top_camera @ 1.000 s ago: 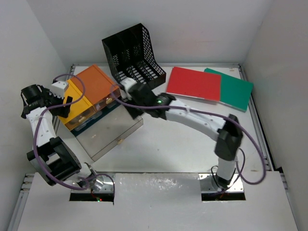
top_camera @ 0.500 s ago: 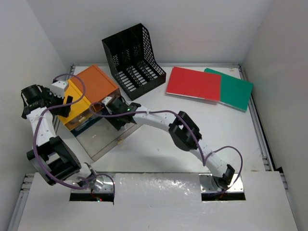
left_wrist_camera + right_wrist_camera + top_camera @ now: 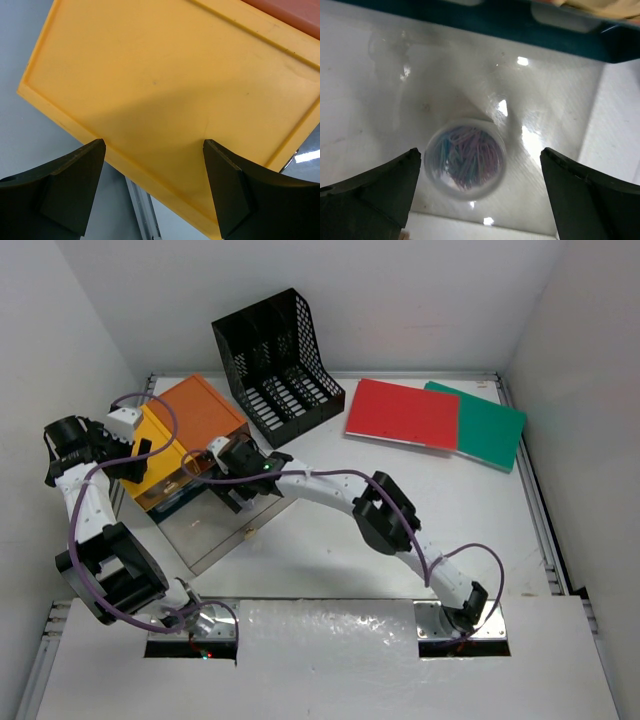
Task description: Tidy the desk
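While your right gripper (image 3: 479, 167) hangs wide open over the paper-clip tub (image 3: 465, 159) in the open drawer (image 3: 215, 528), your left gripper (image 3: 152, 150) stands spread at the yellow box (image 3: 160, 85), at ten o'clock on the desk (image 3: 330, 560).

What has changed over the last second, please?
The right gripper swung down and left from beside the rack to the open clear drawer, then opened, letting go of the tub of paper clips now lying there. The left gripper, orange-yellow box and folders stayed put.
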You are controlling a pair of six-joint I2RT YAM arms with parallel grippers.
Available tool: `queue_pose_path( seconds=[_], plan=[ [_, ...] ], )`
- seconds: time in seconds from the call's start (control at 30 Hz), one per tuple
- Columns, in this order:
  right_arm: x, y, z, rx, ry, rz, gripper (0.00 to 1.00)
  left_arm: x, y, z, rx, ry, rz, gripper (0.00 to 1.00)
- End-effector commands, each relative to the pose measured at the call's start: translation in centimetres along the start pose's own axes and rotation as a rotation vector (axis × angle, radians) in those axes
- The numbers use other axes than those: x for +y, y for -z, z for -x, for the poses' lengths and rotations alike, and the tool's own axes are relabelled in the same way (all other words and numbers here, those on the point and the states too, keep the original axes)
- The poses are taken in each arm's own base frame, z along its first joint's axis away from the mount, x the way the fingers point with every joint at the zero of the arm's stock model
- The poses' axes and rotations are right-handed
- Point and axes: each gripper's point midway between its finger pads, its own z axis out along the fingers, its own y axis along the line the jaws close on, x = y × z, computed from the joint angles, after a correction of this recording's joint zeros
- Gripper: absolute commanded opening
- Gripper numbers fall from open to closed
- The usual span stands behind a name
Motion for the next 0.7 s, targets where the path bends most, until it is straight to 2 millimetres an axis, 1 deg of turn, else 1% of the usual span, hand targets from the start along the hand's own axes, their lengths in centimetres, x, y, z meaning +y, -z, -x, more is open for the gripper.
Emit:
queue_pose_path(
  seconds=[0.0, 0.07, 0.1, 0.13, 0.17, 0.2, 0.23, 0.27, 0.3, 0.33, 0.37, 0.4, 0.43, 0.47, 0.5, 0.53, 0.6, 0.63, 0.67],
  plan=[
    [0.2, 8.1, 8.7, -0.229, 0.023, 0.019, 0.99, -1.1, -0.7, -2.2, 0.056, 0.028, -0.049, 0.78],
    [0.4, 10.1, 9.6, -0.261, 0.039, 0.031, 0.99, -1.2, -0.6, -2.3, 0.060, 0.026, -0.048, 0.78],
    [0.3, 12.5, 10.2, -0.305, 0.034, 0.035, 0.99, -1.2, -0.7, -2.3, 0.061, 0.026, -0.049, 0.78],
    [0.3, 13.6, 10.2, -0.327, 0.027, 0.040, 0.99, -1.2, -0.7, -2.3, 0.062, 0.026, -0.050, 0.78],
    [0.2, 15.1, 11.4, -0.402, 0.011, 0.040, 0.99, -1.2, -0.7, -2.3, 0.062, 0.026, -0.050, 0.78],
    [-0.1, 16.9, 9.5, -0.404, -0.007, 0.040, 0.99, -1.2, -0.7, -2.4, 0.063, 0.026, -0.049, 0.78],
    [-0.2, 17.6, 8.8, -0.424, -0.020, 0.041, 0.99, -1.2, -0.7, -2.4, 0.061, 0.026, -0.050, 0.78],
    [-0.2, 16.7, 5.7, -0.398, -0.043, 0.038, 0.99, -1.1, -0.7, -2.3, 0.062, 0.024, -0.048, 0.78],
    [-0.5, 18.5, 5.6, -0.428, -0.062, 0.040, 0.99, -1.1, -0.7, -2.3, 0.062, 0.022, -0.048, 0.78],
    [-0.4, 18.3, 4.3, -0.414, -0.072, 0.040, 0.99, -1.1, -0.8, -2.4, 0.064, 0.021, -0.048, 0.78],
    [-0.5, 18.1, 3.1, -0.399, -0.081, 0.034, 0.92, -1.0, -0.9, -2.4, 0.066, 0.021, -0.047, 0.78],
    [-0.8, 17.3, 0.1, -0.344, -0.105, 0.016, 0.57, -1.0, -0.9, -2.4, 0.065, 0.020, -0.048, 0.78],
    [-0.8, 17.1, -0.2, -0.365, -0.125, 0.014, 0.31, -0.9, -0.9, -2.4, 0.066, 0.024, -0.046, 0.78],
    [-0.8, 16.1, -2.7, -0.328, -0.167, 0.011, 0.11, -0.9, -0.9, -2.4, 0.067, 0.025, -0.048, 0.78],
    [-0.5, 15.5, -3.6, -0.319, -0.183, 0.024, 0.00, -0.9, -0.9, -2.3, 0.066, 0.024, -0.047, 0.78],
    [-0.1, 14.9, -4.3, -0.312, -0.194, 0.040, 0.00, -0.9, -0.9, -2.4, 0.067, 0.028, -0.047, 0.78],
    [0.7, 13.7, -4.8, -0.298, -0.219, 0.072, 0.00, -0.9, -0.9, -2.2, 0.063, 0.028, -0.049, 0.78],
    [1.2, 12.3, -5.6, -0.274, -0.223, 0.090, 0.00, -0.9, -0.9, -2.3, 0.064, 0.030, -0.050, 0.78],
    [1.5, 11.8, -5.1, -0.281, -0.235, 0.098, 0.00, -0.9, -0.9, -2.3, 0.064, 0.032, -0.050, 0.78]
  ],
)
